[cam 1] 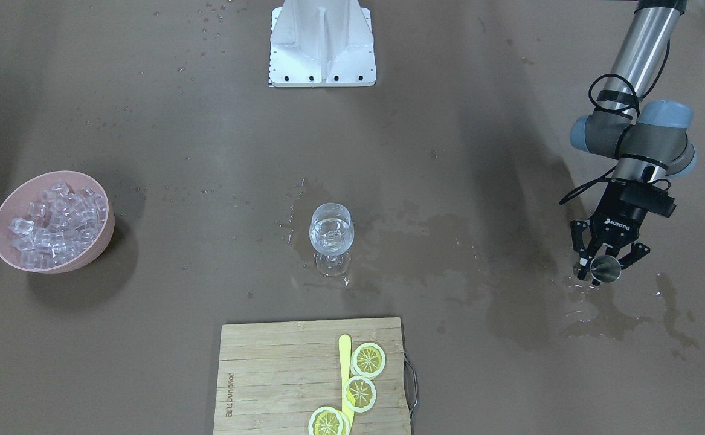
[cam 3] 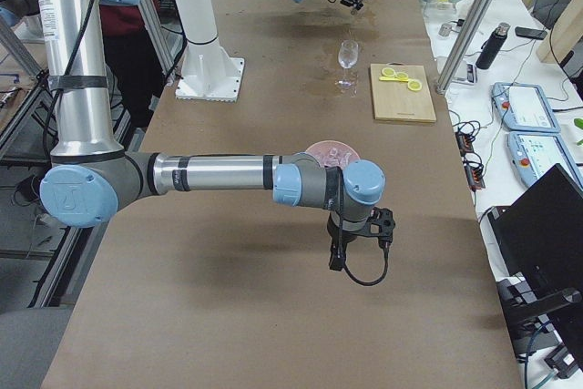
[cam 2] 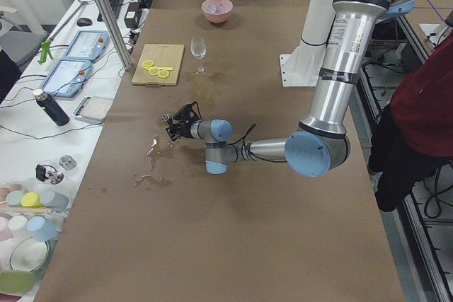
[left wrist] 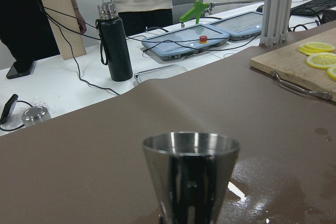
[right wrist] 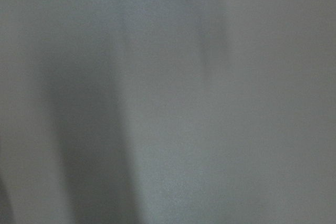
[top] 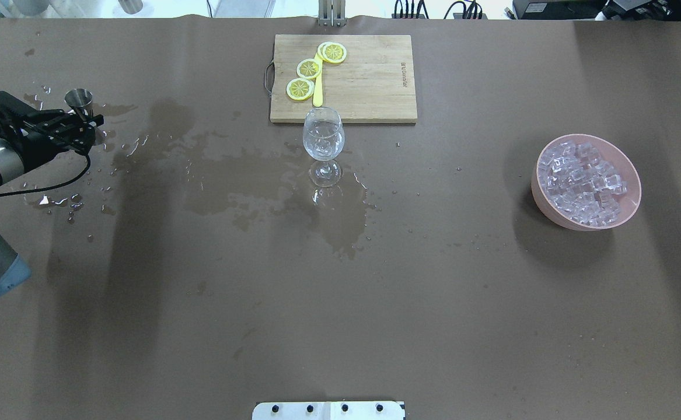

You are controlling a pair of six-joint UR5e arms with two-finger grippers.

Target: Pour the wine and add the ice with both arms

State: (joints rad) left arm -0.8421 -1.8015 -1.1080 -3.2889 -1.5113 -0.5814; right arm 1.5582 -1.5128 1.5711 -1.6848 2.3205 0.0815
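My left gripper (cam 1: 605,264) stood with its fingers closed on the upright jigger (top: 79,100), holding it above the table's far left. The wine (cam 1: 330,237) lay in the wine glass (top: 323,135) at the centre. The ice (top: 584,181) sat in the pink bowl (top: 550,213), well to the glass's right, so I judged the right gripper (cam 3: 378,225), hanging near that bowl, the nearer tool; its fingers were apart.

Right gripper (cam 3: 363,230) jaws open, wrist view blurred
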